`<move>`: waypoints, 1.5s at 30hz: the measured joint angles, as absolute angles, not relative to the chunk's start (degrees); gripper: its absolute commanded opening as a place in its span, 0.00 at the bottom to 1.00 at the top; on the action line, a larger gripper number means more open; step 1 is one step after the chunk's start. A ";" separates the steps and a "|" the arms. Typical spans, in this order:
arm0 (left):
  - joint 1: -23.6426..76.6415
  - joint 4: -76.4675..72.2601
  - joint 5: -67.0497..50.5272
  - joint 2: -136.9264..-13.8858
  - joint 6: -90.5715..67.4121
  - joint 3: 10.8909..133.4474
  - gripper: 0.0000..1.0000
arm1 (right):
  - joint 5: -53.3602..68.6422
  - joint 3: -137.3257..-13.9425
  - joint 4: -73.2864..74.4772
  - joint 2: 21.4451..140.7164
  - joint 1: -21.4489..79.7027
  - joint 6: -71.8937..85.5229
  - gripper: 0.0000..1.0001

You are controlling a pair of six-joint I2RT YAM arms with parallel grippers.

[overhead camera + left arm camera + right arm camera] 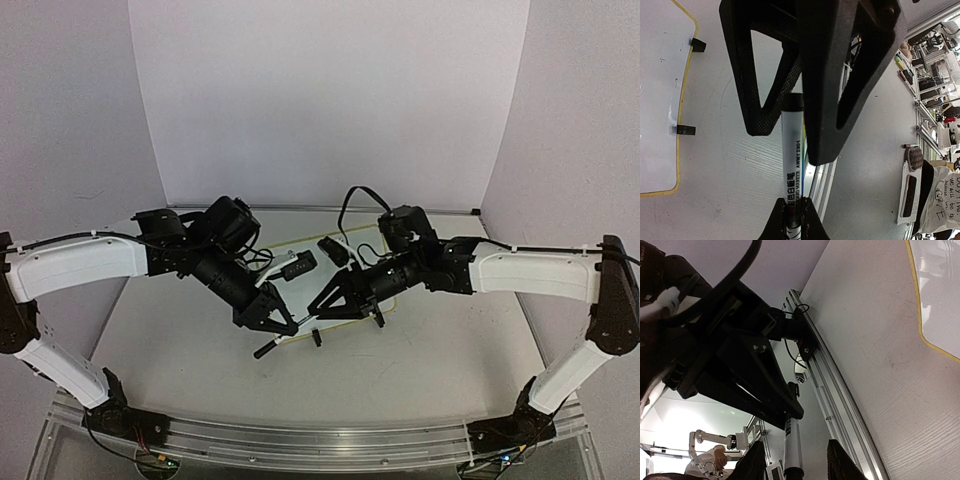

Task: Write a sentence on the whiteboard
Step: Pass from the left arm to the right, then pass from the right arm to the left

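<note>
The whiteboard (392, 300) lies flat mid-table under both arms, its yellow rim (681, 95) and two black clip feet (686, 130) showing in the left wrist view. The sentence is out of view. My left gripper (278, 325) (794, 220) is shut on a white marker (791, 150) (302, 326), held level above the table. My right gripper (320, 312) (796, 465) is open. Its fingers (840, 464) straddle the marker's black end (792, 472), with a gap on each side.
The arms' two small black wrist cameras hang over the board's far part. An aluminium rail (300, 445) runs along the near table edge. White backdrop panels (330, 100) close in the back and sides. Clutter (935, 190) sits beyond the table.
</note>
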State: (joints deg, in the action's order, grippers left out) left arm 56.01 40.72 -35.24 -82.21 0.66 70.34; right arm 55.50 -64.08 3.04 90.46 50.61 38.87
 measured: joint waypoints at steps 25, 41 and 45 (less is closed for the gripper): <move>54.29 10.59 -24.43 -69.55 -23.68 50.61 0.93 | 45.17 -55.84 -10.09 80.15 48.82 40.14 0.00; 48.71 -7.22 -37.96 -62.89 -38.86 43.50 0.56 | 44.28 -50.58 -19.48 74.04 48.84 41.43 0.00; 48.53 -9.09 -39.77 -62.87 -40.77 42.34 0.52 | 44.14 -50.31 -21.48 72.81 48.84 42.06 0.00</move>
State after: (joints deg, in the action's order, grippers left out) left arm 48.53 -9.09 -39.77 -62.87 -40.77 42.34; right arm 44.14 -50.31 -21.48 72.81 48.84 42.06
